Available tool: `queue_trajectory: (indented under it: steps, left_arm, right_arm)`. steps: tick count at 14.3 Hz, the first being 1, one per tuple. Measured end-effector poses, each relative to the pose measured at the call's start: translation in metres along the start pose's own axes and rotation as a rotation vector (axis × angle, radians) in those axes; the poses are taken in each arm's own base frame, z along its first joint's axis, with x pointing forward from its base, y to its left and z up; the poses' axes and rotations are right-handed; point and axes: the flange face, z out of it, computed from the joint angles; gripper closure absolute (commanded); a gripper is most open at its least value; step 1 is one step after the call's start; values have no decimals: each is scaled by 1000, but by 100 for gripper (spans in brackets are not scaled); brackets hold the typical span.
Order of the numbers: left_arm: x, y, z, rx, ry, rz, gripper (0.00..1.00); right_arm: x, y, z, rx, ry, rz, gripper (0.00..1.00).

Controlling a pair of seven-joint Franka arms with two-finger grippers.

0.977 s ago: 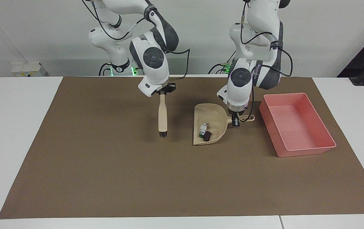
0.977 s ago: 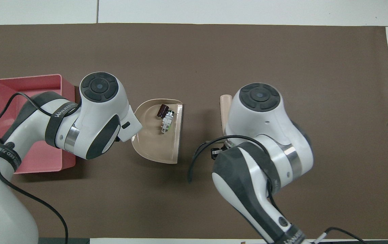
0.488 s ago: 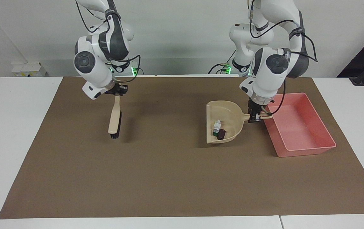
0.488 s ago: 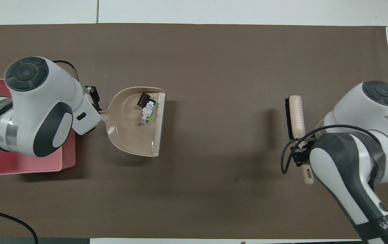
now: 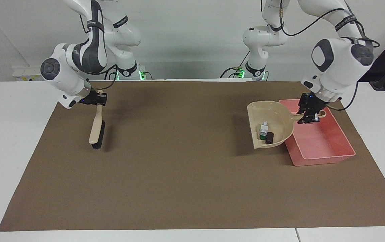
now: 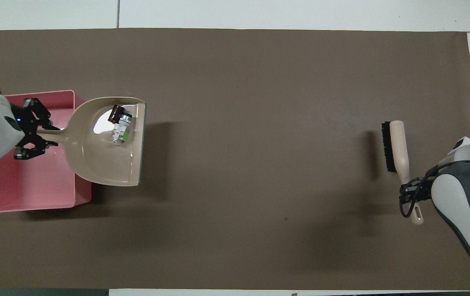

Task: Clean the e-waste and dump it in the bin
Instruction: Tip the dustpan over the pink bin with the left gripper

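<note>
Facing view: my left hand [image 5: 308, 113] grips the dustpan [image 5: 273, 125] handle over the bin [image 5: 323, 148]; both e-waste [image 5: 266, 133] parts sit beside it in the raised pan; tipping mouth-down spills them onto the desk [image 5: 179, 174]; right hand [image 5: 95, 99] waits, clenching the brush [image 5: 97, 129].

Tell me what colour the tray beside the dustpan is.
Pink; the tray shows best in the facing view, beside the beige dustpan.
</note>
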Motion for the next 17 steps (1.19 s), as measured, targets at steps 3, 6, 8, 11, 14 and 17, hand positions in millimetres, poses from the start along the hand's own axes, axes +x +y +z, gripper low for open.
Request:
queue_trajectory:
  steps: [3, 6, 8, 11, 14, 17]
  left_arm:
    - [-72, 14, -26, 28, 40, -6, 100]
    - [-133, 34, -41, 62, 54, 18, 98]
    - [-164, 47, -54, 77, 49, 10, 98]
    - [-184, 51, -74, 66, -24, 12, 98]
    - [-190, 51, -79, 42, -89, 23, 99]
    - [-193, 49, -95, 40, -158, 16, 98]
  right_arm:
    - [2, -2, 11, -34, -8, -24, 100]
    - [4, -2, 18, -82, -31, -49, 100]
    - [6, -2, 23, -82, -40, -50, 100]
    - [8, -1, 30, -79, -55, -22, 100]
    - [9, -1, 32, -78, -61, -6, 100]
    - [9, -1, 32, -78, -61, -2, 68]
